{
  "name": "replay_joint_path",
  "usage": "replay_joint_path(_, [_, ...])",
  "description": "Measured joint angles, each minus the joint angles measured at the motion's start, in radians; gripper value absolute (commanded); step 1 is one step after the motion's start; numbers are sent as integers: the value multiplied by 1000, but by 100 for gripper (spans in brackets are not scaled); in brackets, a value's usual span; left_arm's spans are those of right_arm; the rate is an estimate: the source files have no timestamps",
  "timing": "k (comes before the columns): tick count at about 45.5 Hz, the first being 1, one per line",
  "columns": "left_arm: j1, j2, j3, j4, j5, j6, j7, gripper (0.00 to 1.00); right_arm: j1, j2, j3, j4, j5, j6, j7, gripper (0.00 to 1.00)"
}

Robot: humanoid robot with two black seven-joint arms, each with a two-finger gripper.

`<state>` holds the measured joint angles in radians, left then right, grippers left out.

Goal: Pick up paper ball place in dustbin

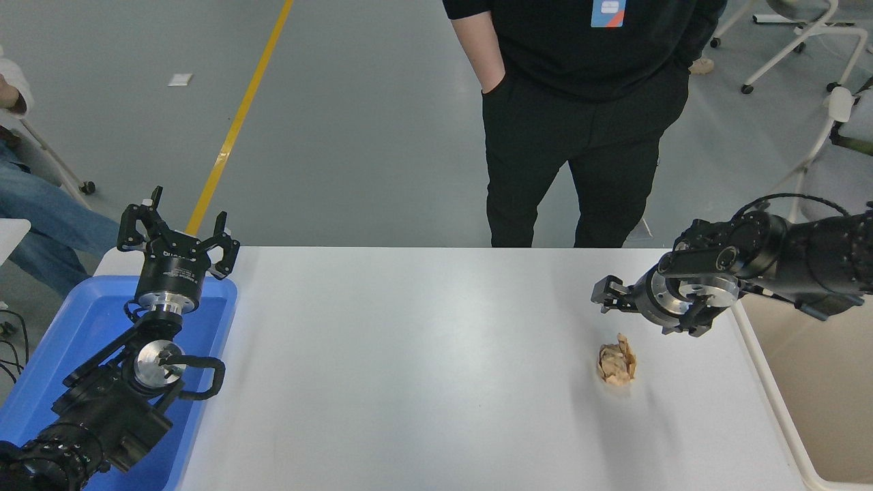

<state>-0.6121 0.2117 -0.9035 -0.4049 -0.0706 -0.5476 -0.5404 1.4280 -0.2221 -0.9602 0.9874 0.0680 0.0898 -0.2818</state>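
Observation:
A tan crumpled paper ball [616, 363] lies on the white table [409, 354], right of the middle. Just above and slightly right of it hangs my right gripper [635, 314], low over the table, open and holding nothing, its arm coming in from the right edge. The beige dustbin [765, 382] stands at the table's right end, partly cut off by the picture edge, with the right arm crossing over its far corner. My left gripper [179, 230] is parked at the lower left, pointing away from me, fingers spread open.
A blue tray [82, 320] sits under the left arm at the table's left end. A person in black [580, 123] stands at the far side, hands in pockets. Another person sits at the far left. White chair legs show at the top right.

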Motion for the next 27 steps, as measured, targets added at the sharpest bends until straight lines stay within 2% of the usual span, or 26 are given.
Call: replay_joint_path(27, [0, 0, 0, 0, 0, 0, 0, 99, -191, 42, 95, -108, -13, -93, 3, 98])
